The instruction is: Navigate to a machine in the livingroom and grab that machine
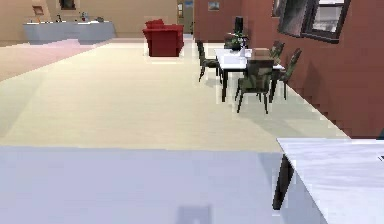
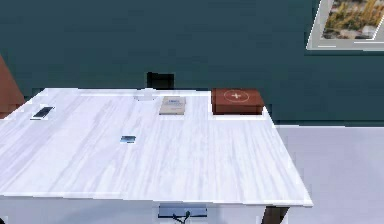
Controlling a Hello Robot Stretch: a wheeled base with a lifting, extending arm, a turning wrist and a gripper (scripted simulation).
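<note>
A white marble-look table [image 2: 200,165] stands in the arm side view against a dark teal wall. On its far edge lies a red-brown flat box [image 2: 237,100] with a pale mark on its lid. Left of the box rests a beige book-like thing [image 2: 172,105]. A small dark flat device [image 2: 42,113] lies near the table's left end, and a tiny blue-grey item [image 2: 128,139] sits near the middle. The same table's corner [image 1: 340,170] shows at the forward view's lower right.
A dark chair back [image 2: 160,79] rises behind the table, and a framed picture [image 2: 350,25] hangs at the upper right. Ahead lie open beige floor, a dining table [image 1: 245,62] with dark chairs [image 1: 255,85], a red armchair [image 1: 163,40] and a pale counter [image 1: 70,32].
</note>
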